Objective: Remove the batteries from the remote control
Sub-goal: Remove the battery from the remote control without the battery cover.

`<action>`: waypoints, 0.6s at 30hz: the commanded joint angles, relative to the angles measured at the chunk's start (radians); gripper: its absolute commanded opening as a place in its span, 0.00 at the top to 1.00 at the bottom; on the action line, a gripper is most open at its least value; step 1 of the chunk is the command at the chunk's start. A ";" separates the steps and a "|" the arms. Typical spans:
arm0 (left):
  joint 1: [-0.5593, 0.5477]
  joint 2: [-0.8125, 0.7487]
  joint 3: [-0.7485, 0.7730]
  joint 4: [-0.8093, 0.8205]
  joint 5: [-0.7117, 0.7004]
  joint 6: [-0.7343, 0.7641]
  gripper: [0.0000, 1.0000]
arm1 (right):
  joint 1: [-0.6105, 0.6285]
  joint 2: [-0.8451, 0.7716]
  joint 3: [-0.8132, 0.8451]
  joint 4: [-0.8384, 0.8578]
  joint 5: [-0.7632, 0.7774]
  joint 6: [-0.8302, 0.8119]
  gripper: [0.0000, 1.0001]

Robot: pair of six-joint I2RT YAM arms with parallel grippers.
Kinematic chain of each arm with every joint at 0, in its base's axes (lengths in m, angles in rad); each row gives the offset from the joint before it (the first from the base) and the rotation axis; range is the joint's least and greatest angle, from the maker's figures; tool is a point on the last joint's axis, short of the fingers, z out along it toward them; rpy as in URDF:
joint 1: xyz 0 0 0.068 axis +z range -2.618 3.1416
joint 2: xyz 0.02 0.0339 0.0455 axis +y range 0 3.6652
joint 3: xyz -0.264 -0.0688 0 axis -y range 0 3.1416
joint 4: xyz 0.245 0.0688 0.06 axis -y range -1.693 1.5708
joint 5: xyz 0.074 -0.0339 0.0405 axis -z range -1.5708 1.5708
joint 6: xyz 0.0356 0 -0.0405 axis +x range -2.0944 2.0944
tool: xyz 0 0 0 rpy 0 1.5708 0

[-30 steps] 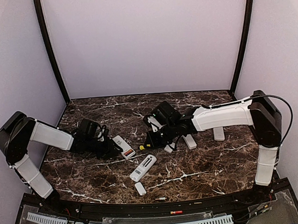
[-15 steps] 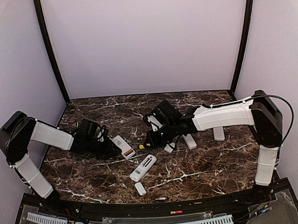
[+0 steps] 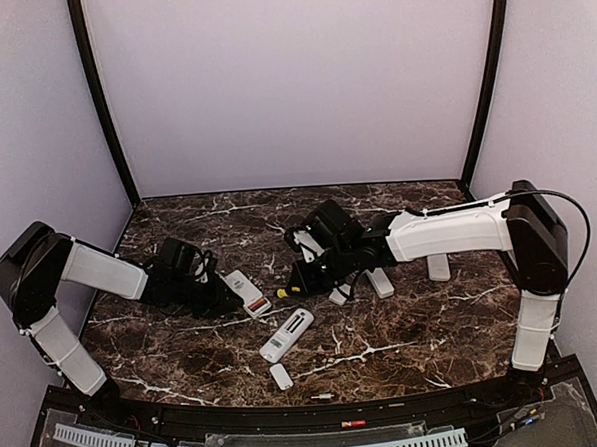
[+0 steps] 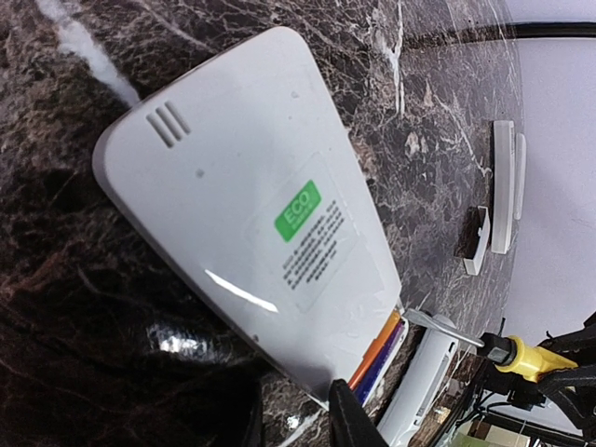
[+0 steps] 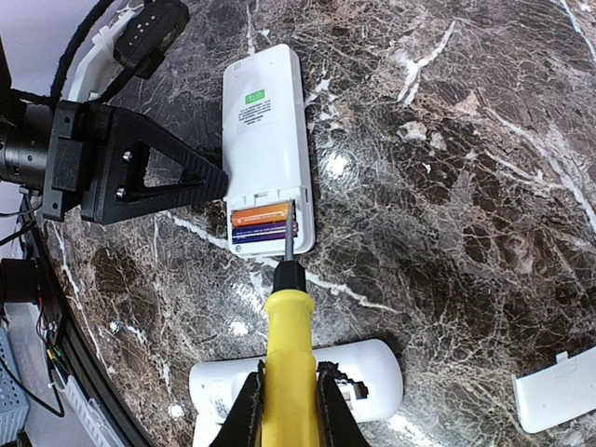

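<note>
A white remote control (image 3: 244, 289) lies back-up with its compartment open. An orange and a blue battery (image 5: 263, 226) lie side by side in it and also show in the left wrist view (image 4: 377, 358). My right gripper (image 5: 287, 400) is shut on the yellow-handled screwdriver (image 5: 287, 354), whose tip sits at the right end of the batteries. My left gripper (image 3: 220, 296) is low beside the remote (image 5: 265, 130), with a fingertip (image 4: 349, 419) against its long side. Its jaws show only at the frame's bottom edge.
A second white remote (image 3: 287, 334) lies just in front, under the screwdriver handle (image 5: 372, 372). Small white covers lie at the front (image 3: 280, 376) and to the right (image 3: 380, 281) (image 3: 438, 266). The walls enclose the table on three sides.
</note>
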 commanded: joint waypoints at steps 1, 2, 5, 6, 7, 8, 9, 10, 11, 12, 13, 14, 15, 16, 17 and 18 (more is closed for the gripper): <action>0.006 0.005 0.009 -0.038 -0.003 0.016 0.77 | 0.008 -0.007 0.004 0.015 0.008 -0.009 1.00; 0.006 0.006 0.009 -0.038 -0.004 0.016 0.77 | 0.008 -0.004 0.005 0.012 0.010 -0.009 1.00; 0.006 0.008 0.010 -0.037 -0.002 0.016 0.77 | 0.008 -0.001 0.003 0.007 0.020 -0.011 1.00; 0.006 0.008 0.010 -0.038 -0.002 0.016 0.77 | 0.008 0.000 0.001 0.006 0.022 -0.013 1.00; 0.006 0.008 0.010 -0.038 -0.002 0.016 0.77 | 0.009 0.001 0.002 0.005 0.024 -0.015 1.00; 0.006 0.008 0.011 -0.038 -0.002 0.015 0.77 | 0.009 0.004 0.003 0.003 0.025 -0.016 1.00; 0.006 0.008 0.011 -0.038 -0.002 0.015 0.77 | 0.010 0.008 0.005 -0.001 0.027 -0.016 1.00; 0.007 0.008 0.012 -0.038 -0.001 0.015 0.77 | 0.010 0.010 0.005 -0.003 0.029 -0.018 1.00; 0.007 0.010 0.012 -0.039 0.000 0.016 0.78 | 0.009 0.014 0.005 -0.006 0.031 -0.019 1.00; 0.006 0.010 0.012 -0.039 0.000 0.018 0.78 | 0.009 0.016 0.005 -0.008 0.034 -0.021 1.00; 0.006 0.010 0.013 -0.040 -0.001 0.018 0.78 | 0.010 0.018 0.005 -0.010 0.037 -0.021 1.00; 0.006 0.010 0.013 -0.040 0.000 0.017 0.78 | 0.011 0.020 0.005 -0.011 0.037 -0.023 1.00; 0.006 0.010 0.014 -0.040 -0.001 0.017 0.78 | 0.010 0.023 0.005 -0.011 0.037 -0.024 1.00; 0.006 0.010 0.014 -0.039 -0.001 0.018 0.78 | 0.011 0.024 0.005 -0.012 0.038 -0.024 1.00; 0.006 0.011 0.014 -0.039 -0.001 0.017 0.78 | 0.010 0.028 0.005 -0.013 0.037 -0.026 1.00; 0.006 0.011 0.014 -0.038 -0.001 0.017 0.78 | 0.011 0.030 0.005 -0.014 0.036 -0.026 1.00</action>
